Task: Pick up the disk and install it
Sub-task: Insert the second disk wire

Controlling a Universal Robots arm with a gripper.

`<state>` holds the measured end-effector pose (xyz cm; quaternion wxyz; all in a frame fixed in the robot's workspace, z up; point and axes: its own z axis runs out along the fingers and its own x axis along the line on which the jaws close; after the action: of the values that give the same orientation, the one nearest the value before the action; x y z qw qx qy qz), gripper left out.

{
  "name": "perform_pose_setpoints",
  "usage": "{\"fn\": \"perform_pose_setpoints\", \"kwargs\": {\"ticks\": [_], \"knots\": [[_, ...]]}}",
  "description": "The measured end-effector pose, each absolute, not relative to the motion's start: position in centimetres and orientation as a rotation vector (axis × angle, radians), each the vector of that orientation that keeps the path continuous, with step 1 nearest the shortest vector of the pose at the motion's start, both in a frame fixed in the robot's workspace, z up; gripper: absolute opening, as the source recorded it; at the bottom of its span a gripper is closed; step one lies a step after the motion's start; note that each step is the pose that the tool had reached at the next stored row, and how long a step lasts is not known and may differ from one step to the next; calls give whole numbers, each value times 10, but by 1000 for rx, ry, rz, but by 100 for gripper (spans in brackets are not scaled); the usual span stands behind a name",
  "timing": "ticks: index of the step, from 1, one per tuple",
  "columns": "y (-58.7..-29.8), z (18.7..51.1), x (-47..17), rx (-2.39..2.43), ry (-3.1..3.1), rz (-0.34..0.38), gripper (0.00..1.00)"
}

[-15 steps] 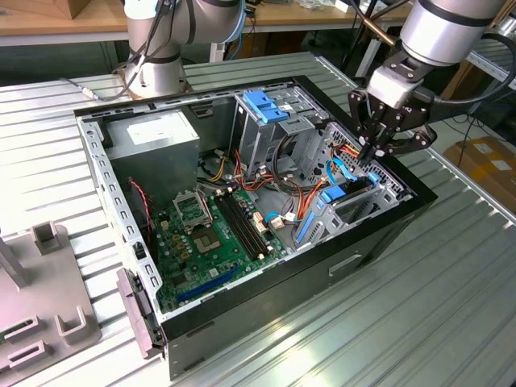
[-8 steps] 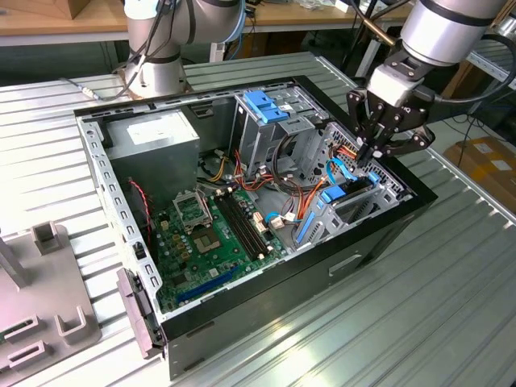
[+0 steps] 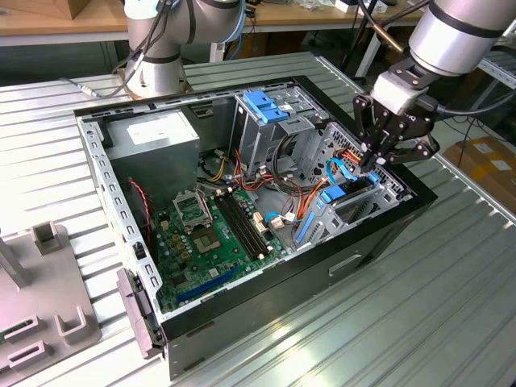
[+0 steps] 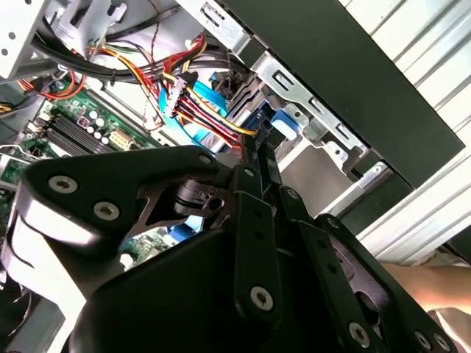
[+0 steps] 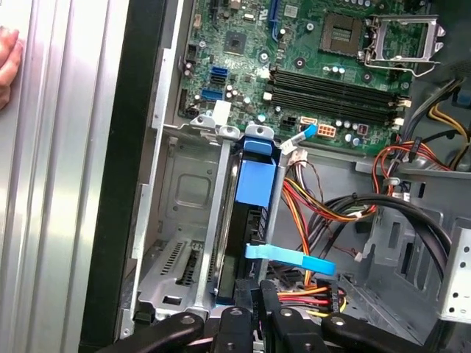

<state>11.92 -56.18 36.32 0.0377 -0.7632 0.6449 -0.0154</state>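
Note:
The disk [image 5: 256,184] stands on edge in a metal bay at the corner of the open computer case [image 3: 379,234], its black body edged by a blue bracket. My gripper [image 5: 259,294] sits at the disk's outer end, with its black fingers [image 5: 269,312] drawn together and their tips against that end. In the exterior view my gripper [image 3: 372,165] hangs over the bay at the case's right end, just above the blue bracket [image 3: 332,197]. The second wrist view has the fingertips [image 4: 254,158] meeting a blue part [image 4: 283,125] beside the bay's metal rail.
Red, yellow and blue cables [image 5: 324,213] crowd the space beside the bay. The green motherboard [image 3: 210,234], a grey power-supply box [image 3: 153,137] and a drive cage with a blue handle [image 3: 262,105] fill the case. A person's hand [image 5: 6,59] rests on the ribbed table outside it.

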Motion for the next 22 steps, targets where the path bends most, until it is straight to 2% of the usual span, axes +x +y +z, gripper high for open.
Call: {"fn": "perform_pose_setpoints", "kwargs": {"ticks": [22], "knots": [[-562, 354, 115, -2260, 2066, -46, 17]]}}
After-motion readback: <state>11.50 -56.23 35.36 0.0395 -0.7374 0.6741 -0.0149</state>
